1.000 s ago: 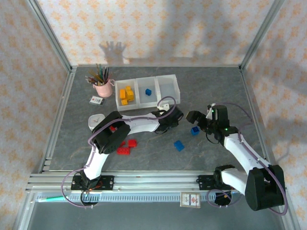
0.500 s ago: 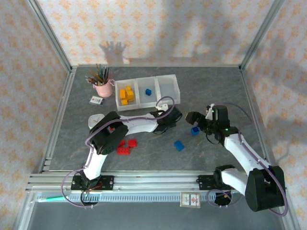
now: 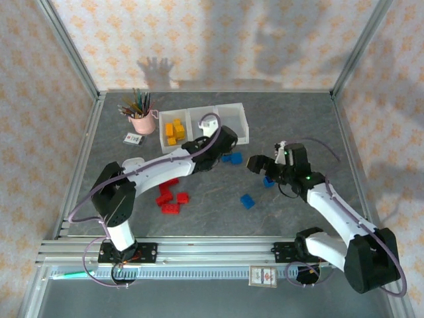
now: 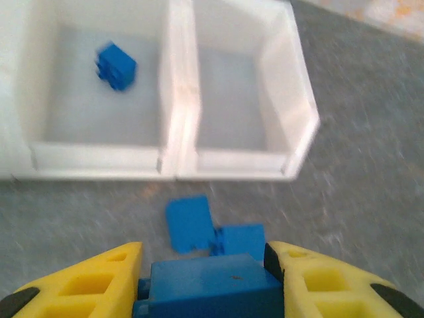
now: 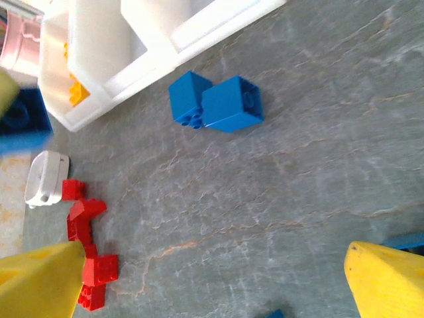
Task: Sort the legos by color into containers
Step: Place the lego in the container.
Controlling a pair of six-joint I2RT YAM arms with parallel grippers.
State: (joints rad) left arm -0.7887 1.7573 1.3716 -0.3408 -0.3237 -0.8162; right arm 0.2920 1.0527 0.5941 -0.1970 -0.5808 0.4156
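Clamping a blue lego [image 4: 209, 291], left pincer [image 4: 203, 262] has neared the containers [image 4: 177, 99]; right pincer [image 5: 212, 262] gapes empty.

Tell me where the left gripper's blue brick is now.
Left wrist view: the held blue brick is clamped in the left gripper, just short of two loose blue bricks lying before the tray.

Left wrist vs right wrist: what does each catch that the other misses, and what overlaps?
Left wrist: a blue brick inside the middle bin, and the left tool clamped on a held blue brick.
Right wrist: red bricks on the table, a yellow-orange brick at the tray's far end, the right tool open.
Both: the tray and two loose blue bricks just in front of it. A blue blur at the right wrist's edge may be that held brick.
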